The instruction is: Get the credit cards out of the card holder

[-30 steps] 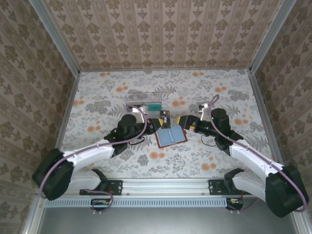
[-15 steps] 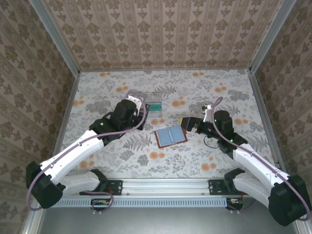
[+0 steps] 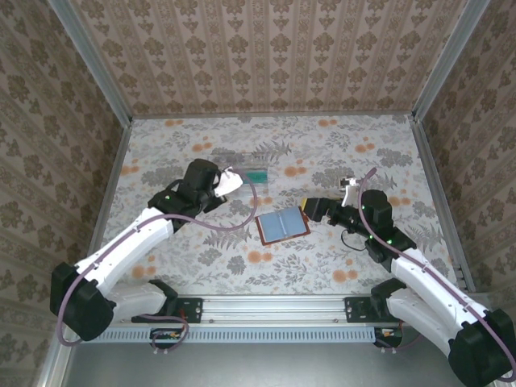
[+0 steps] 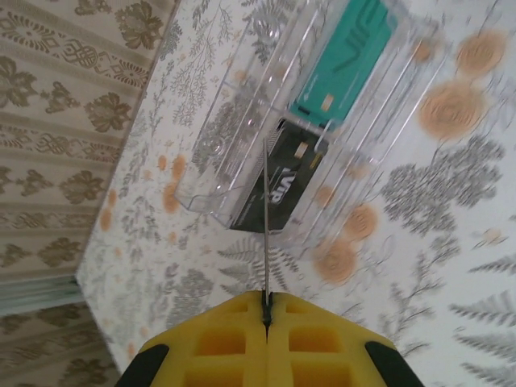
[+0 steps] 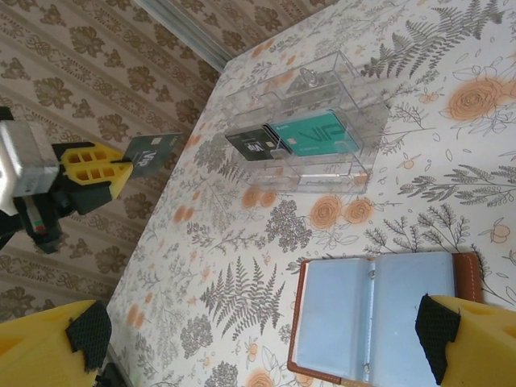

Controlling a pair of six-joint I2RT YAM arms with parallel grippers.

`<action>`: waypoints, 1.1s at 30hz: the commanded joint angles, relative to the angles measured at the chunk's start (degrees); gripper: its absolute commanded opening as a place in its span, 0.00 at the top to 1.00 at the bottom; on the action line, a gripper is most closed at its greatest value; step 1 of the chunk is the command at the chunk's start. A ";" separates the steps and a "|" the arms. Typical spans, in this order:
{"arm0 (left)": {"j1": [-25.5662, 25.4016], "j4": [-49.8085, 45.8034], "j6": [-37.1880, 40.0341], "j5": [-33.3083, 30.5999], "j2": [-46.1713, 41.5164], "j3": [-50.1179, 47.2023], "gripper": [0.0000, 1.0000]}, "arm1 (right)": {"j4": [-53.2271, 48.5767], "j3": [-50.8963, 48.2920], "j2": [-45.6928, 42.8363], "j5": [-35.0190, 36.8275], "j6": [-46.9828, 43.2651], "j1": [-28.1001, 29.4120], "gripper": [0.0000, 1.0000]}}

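Currently, left gripper (image 4: 266, 305) clamps 1 dark credit card (image 5: 153, 153); 2 more (teal card (image 5: 316, 132), black card (image 5: 251, 143); 3 total) lie in 1 clear tray (image 5: 355, 93). Right gripper (image 3: 311, 208) stands wide, empty, beside 1 unfolded card holder (image 3: 283, 225).

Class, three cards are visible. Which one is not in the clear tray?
The dark grey card pinched in the left pincer; the teal card and the black card lie flat in the clear tray.

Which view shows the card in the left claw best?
Right wrist: the dark card faces the lens, pinched in the left claw. Left wrist sees it edge-on; top external: too small to make out.
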 commanded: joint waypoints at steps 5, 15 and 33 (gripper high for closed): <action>5.17 7.71 19.66 7.83 2.04 -3.57 1.00 | -0.03 -1.41 -0.94 2.10 0.36 0.16 0.00; 7.97 13.45 26.59 15.85 9.88 -2.78 1.00 | 0.36 -2.51 -0.85 5.04 0.23 0.04 0.00; 11.42 15.13 27.59 17.03 24.31 6.05 1.00 | 2.25 -2.73 0.61 2.83 -0.23 0.13 0.00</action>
